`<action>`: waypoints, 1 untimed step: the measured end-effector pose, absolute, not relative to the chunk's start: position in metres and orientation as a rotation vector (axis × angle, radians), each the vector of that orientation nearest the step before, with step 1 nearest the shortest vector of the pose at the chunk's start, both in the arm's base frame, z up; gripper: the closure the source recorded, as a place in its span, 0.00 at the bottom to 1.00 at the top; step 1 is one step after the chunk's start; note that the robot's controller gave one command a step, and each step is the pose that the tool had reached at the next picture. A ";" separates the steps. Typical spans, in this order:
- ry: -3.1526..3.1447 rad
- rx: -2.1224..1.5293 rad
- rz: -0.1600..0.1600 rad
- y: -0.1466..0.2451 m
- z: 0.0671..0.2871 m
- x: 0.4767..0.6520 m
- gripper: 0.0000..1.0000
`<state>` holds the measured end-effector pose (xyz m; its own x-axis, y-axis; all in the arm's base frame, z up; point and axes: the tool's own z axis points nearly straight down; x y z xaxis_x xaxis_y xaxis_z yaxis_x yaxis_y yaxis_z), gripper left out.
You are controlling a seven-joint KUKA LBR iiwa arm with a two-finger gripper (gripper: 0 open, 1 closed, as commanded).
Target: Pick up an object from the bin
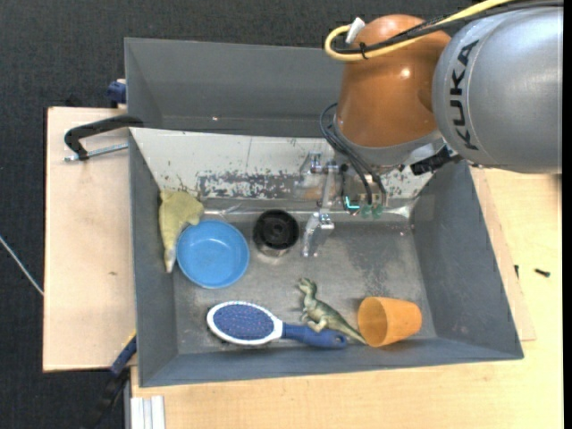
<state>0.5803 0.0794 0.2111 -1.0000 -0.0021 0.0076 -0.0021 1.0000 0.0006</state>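
My gripper hangs low near the back middle of the bin, under the arm's orange cover. Just to its left lies a small black round cap-like thing, close to the gripper but apart from it. A green toy dinosaur lies on the floor in front of the gripper, nearer the front wall. Nothing can be seen held in the gripper.
A blue bowl sits at the left with a yellow-green cloth behind it against the left wall. A blue-and-white hairbrush lies along the front wall. An orange cup lies on its side at the front right.
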 end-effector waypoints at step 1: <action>-3.148 0.327 -0.007 0.099 0.086 0.599 0.00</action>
